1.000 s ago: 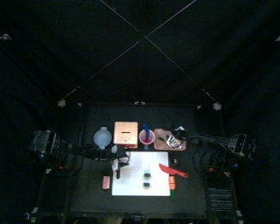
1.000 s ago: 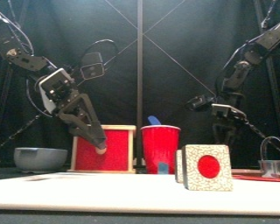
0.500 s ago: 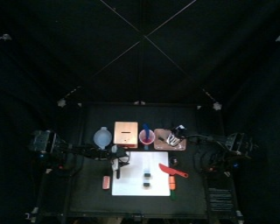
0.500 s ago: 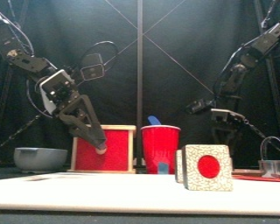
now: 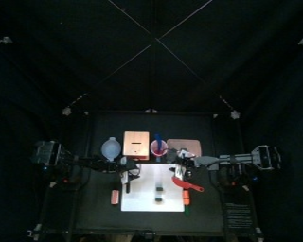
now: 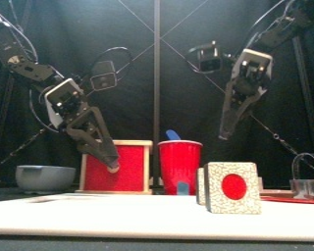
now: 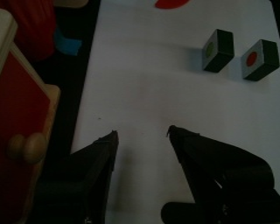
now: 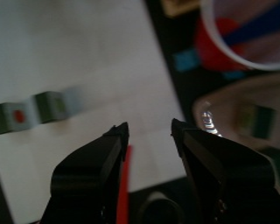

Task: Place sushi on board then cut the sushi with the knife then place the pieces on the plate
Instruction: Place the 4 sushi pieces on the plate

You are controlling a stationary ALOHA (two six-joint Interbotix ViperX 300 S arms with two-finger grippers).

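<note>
Red cup [image 6: 181, 167] holds a blue knife [image 6: 172, 135] — tip showing.

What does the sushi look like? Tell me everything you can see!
The sushi is two square pieces, a gap apart, standing on the white board. Each has a dark green wrap; one shows a speckled white face with a round red middle. Only the board touches them.

A wooden box [image 6: 121, 169] stands behind the left fingers [image 6: 97, 145], a blue-grey bowl [image 6: 44, 177] beside it; a metal cutter [image 6: 308, 182] sits low beyond the right fingers [image 6: 232, 110]
</note>
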